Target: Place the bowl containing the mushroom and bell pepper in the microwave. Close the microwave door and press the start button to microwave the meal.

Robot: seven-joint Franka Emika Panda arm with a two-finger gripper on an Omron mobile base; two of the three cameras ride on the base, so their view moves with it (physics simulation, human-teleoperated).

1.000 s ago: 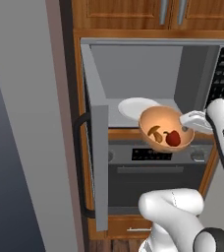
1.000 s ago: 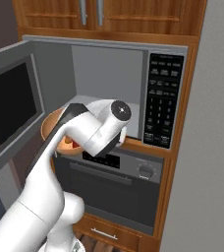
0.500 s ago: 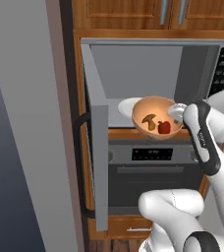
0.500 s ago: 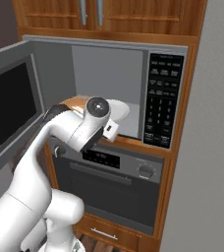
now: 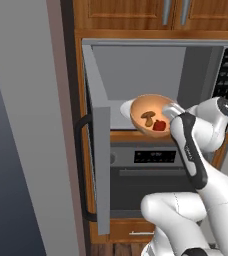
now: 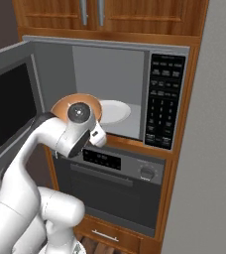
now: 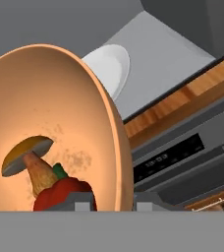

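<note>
The two-finger gripper [image 7: 114, 203] is closed on the rim of the smooth round orange-tan bowl [image 5: 150, 114], held tilted at the mouth of the open grey steel microwave [image 5: 136, 75]. Inside the bowl lie a brown-capped mushroom [image 7: 28, 160] and a glossy red bell pepper [image 7: 60, 193], partly cut off. A flat white round plate [image 6: 112, 111] inside the microwave is half hidden behind the bowl.

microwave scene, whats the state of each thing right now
microwave door: swung wide open
microwave: white plate inside
bowl: held at the opening, tilted, off the plate
mushroom: in the bowl
bell pepper: in the bowl beside the mushroom
gripper: shut on the bowl's rim
</note>
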